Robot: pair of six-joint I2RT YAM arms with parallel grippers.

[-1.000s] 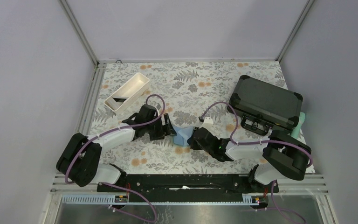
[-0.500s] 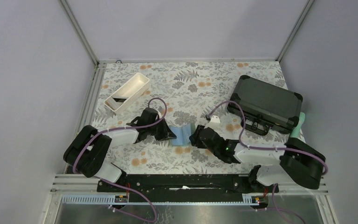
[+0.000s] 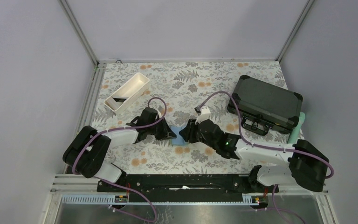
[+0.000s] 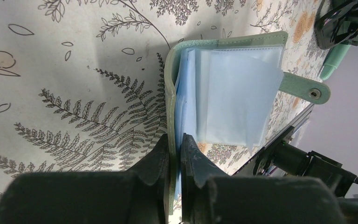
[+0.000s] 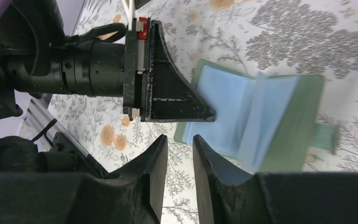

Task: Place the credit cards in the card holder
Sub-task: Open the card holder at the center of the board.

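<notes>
Left wrist: card holder [image 4: 233,93] inside claw [image 4: 175,143]

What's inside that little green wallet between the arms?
The card holder shows pale blue see-through pockets, the front one apparently empty. The pockets stacked behind it are covered, so what they hold cannot be seen.

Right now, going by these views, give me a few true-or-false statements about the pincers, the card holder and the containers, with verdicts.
1. The left pincer clamps the card holder by its edge. True.
2. The card holder is snapped shut. False: it lies open, with the blue pockets showing.
3. The right pincer holds a credit card. False: it grips nothing.
4. The white tray and the black case sit at opposite sides of the table. True.
</notes>
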